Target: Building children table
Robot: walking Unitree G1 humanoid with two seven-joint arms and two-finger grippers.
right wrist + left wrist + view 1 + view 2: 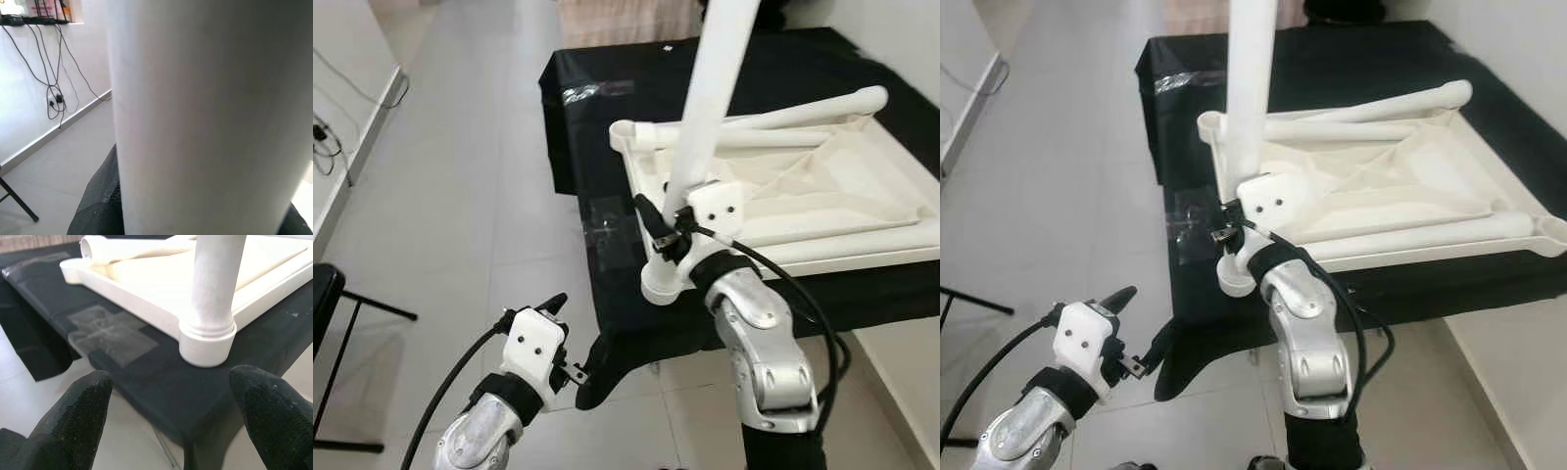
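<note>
A white children's table top (891,201) lies upside down on a black-covered table (773,59). One white leg (715,88) stands upright in the socket at its near left corner (205,340). My right gripper (671,230) is shut on this leg just above the socket; in the right wrist view the leg (205,117) sits against a black finger (98,205). Three more legs (783,116) (862,235) lie loose in the frame. My left gripper (566,338) hangs open just off the table's near left corner, its fingers (73,416) apart with nothing between them.
Clear tape strips (597,93) (607,230) lie on the black cloth left of the frame. The cloth's corner (607,362) droops close to my left gripper. A black stand (352,304) is on the tiled floor at far left, and cables (323,137) run along the left wall.
</note>
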